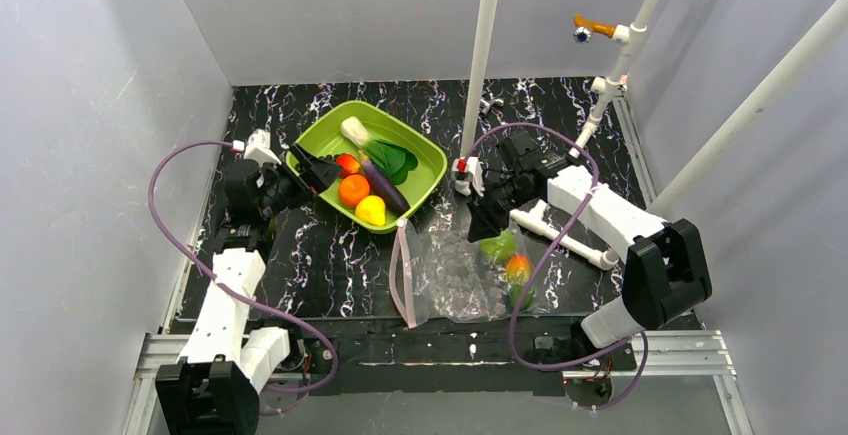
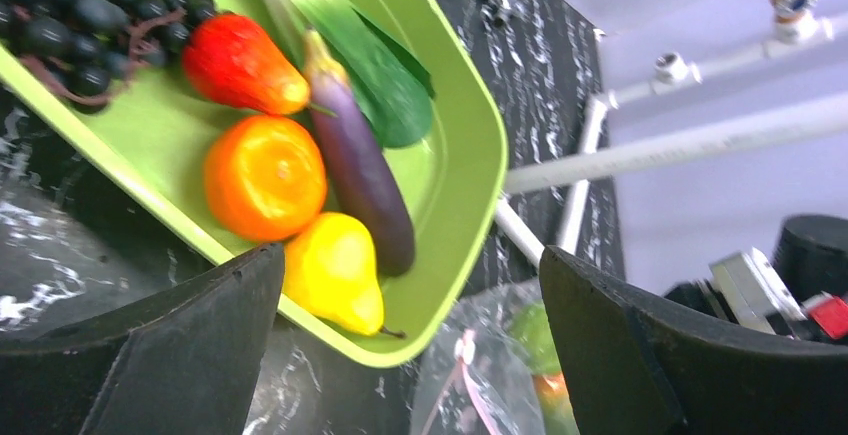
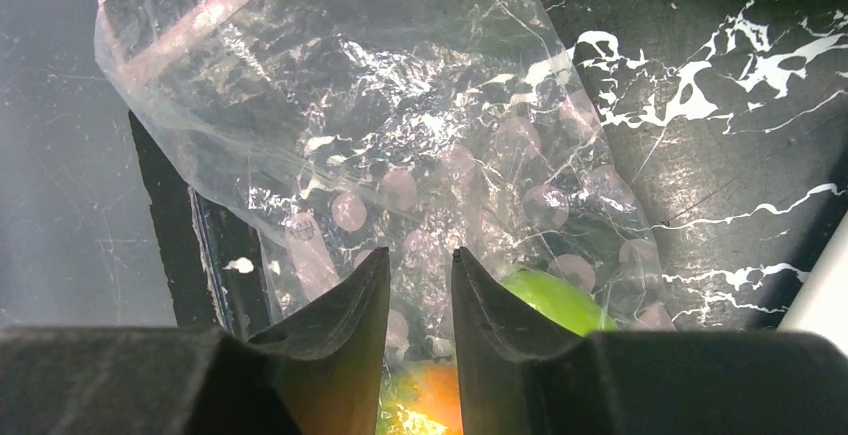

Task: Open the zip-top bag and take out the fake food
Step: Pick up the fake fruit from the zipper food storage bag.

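Observation:
The clear zip-top bag (image 1: 460, 270) lies flat near the table's front, its pink zip strip (image 1: 400, 275) on the left. Inside it show a green apple (image 1: 497, 246) and an orange-red fruit (image 1: 517, 268). My right gripper (image 1: 485, 225) hovers over the bag's far edge, jaws a narrow gap apart (image 3: 420, 253), with only the bag (image 3: 380, 105) and its fruit below. The green tray (image 1: 425, 155) holds fake food: orange (image 2: 265, 175), yellow fruit (image 2: 335, 270), eggplant (image 2: 360, 170), red fruit (image 2: 240, 63), grapes (image 2: 70, 15), leafy green (image 1: 375, 145). My left gripper (image 1: 318, 170) stands wide open at the tray's left rim, holding nothing.
A white upright pipe (image 1: 485, 55) rises behind the bag, just right of the tray. Another white pipe (image 1: 560, 235) lies on the table under my right arm. Pipework with coloured taps (image 1: 595, 27) stands at the back right. Grey walls close in both sides.

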Action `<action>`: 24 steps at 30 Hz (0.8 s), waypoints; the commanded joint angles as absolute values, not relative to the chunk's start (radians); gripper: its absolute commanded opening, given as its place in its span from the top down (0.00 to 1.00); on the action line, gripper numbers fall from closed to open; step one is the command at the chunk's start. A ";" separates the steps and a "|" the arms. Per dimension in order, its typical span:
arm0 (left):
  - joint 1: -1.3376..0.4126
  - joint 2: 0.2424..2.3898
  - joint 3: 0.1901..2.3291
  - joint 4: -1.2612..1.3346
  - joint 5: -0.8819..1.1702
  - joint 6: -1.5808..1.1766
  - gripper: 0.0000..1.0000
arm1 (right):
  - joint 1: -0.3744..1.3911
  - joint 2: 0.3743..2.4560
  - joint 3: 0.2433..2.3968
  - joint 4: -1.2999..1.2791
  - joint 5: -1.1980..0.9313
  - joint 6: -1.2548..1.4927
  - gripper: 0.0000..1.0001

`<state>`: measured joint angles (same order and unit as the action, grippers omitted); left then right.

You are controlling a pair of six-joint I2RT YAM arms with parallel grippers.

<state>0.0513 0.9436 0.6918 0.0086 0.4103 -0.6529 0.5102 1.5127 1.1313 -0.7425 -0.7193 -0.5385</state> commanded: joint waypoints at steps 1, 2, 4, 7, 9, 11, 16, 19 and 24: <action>0.054 0.879 0.643 -0.052 0.596 -0.706 0.02 | 0.505 1.462 1.133 -0.786 -0.749 -0.616 0.62; 0.055 0.862 0.634 -0.057 0.613 -0.714 0.02 | 0.505 1.451 1.130 -0.789 -0.746 -0.626 0.61; 0.052 0.827 0.619 -0.071 0.634 -0.722 0.02 | 0.505 1.427 1.124 -0.798 -0.737 -0.641 0.59; 0.038 0.780 0.603 -0.093 0.661 -0.728 0.02 | 0.505 1.384 1.118 -0.821 -0.716 -0.675 0.55; 0.016 0.761 0.601 -0.115 0.667 -0.728 0.02 | 0.505 1.361 1.123 -0.849 -0.696 -0.706 0.53; -0.026 0.748 0.598 -0.134 0.663 -0.722 0.02 | 0.505 1.336 1.130 -0.880 -0.679 -0.736 0.51; -0.117 0.716 0.580 -0.156 0.609 -0.721 0.02 | 0.505 1.271 1.137 -0.912 -0.670 -0.758 0.47; -0.180 0.710 0.582 -0.169 0.568 -0.716 0.02 | 0.505 1.243 1.138 -0.923 -0.680 -0.764 0.46; -0.239 0.706 0.595 -0.195 0.532 -0.707 0.02 | 0.505 1.211 1.133 -0.949 -0.717 -0.788 0.45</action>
